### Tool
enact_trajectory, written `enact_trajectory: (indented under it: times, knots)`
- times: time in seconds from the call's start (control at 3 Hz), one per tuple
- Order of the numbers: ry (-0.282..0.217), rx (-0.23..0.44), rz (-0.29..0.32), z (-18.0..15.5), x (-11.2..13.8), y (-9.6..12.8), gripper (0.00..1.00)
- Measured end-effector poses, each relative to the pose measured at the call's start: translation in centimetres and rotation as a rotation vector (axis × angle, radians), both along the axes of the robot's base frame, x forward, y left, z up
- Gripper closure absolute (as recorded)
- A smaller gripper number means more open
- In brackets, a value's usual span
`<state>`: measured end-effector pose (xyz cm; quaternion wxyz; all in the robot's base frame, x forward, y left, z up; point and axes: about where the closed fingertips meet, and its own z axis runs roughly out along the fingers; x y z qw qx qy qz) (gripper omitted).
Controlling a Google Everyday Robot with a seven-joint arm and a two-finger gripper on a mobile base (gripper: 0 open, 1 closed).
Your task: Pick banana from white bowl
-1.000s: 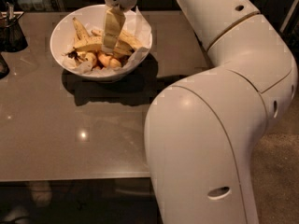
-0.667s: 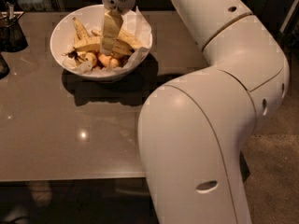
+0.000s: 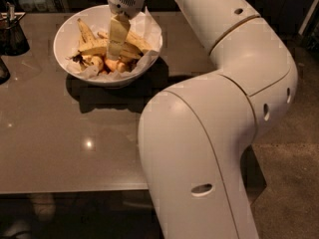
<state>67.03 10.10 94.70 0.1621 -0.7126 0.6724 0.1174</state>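
Note:
The white bowl with crinkled paper lining stands at the back left of the grey table. It holds several yellow bananas. The long curved banana lies across the bowl's middle, with shorter ones behind and below it. My gripper points down at a slant into the bowl and reaches the long banana at about its middle, hiding that part of it. A stubby banana leans on the bowl's far left side.
A dark cup-like holder stands at the table's far left, with another dark object at the left edge. My bulky white arm fills the right foreground. The table's front edge runs below.
The gripper has stayed over the bowl and sunk slightly toward the bananas. The arm's elbow has swung a little left and closer to the camera.

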Motion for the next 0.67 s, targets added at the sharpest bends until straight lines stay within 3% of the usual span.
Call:
enact_trajectory:
  times: [0.67]
  knots:
    - [0.018, -0.012, -0.007, -1.08, 0.66, 0.27, 0.27]
